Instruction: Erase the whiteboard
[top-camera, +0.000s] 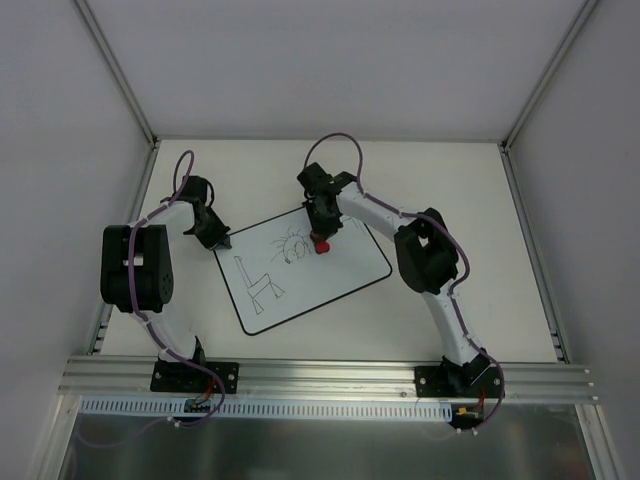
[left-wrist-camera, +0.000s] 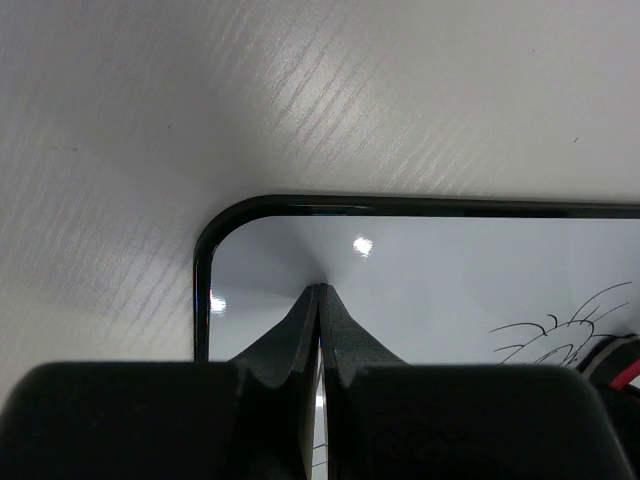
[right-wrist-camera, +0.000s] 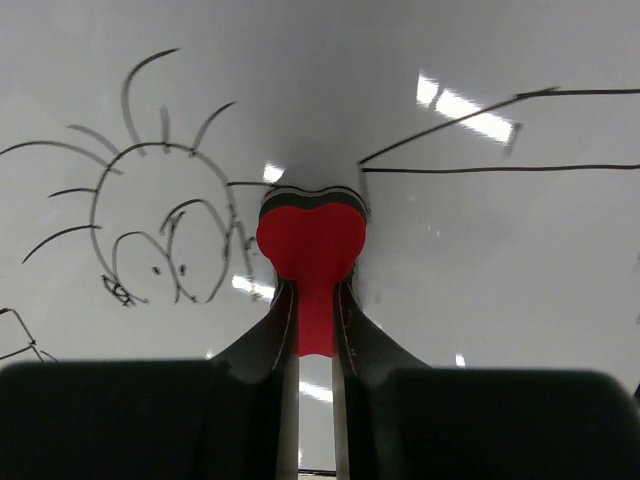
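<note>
R hand (right-wrist-camera: 312, 290) pinches eraser (right-wrist-camera: 311, 238) on whiteboard (right-wrist-camera: 500, 300); L hand (left-wrist-camera: 319, 300) closed at corner

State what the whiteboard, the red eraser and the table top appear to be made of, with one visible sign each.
Whiteboard: glossy, smooth coated board, perhaps melamine or enamelled steel; it mirrors lamp glints. Red eraser: matte, likely foam or soft plastic; evenly coloured, with no highlights. Table top: probably satin white laminate; it shows a faint streaked grain.
</note>
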